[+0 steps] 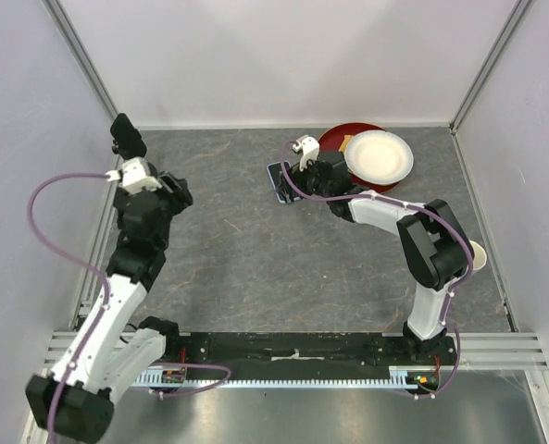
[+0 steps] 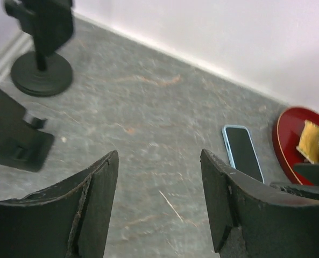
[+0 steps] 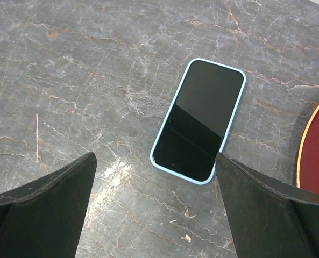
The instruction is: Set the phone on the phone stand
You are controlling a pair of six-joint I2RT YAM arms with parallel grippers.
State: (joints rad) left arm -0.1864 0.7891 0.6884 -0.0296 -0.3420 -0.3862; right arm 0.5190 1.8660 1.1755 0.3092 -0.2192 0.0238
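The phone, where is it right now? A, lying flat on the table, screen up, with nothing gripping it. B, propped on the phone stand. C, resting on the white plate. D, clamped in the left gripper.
A: the right wrist view shows the phone flat on the grey table, dark screen up, ahead of the open right gripper and untouched by it, while the phone stand stands bare by the wall.

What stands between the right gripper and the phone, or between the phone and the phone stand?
Nothing visible does. The open right gripper hangs over the phone, with only air between them. From the phone to the phone stand the table lies bare, though the open left gripper hovers near the stand.
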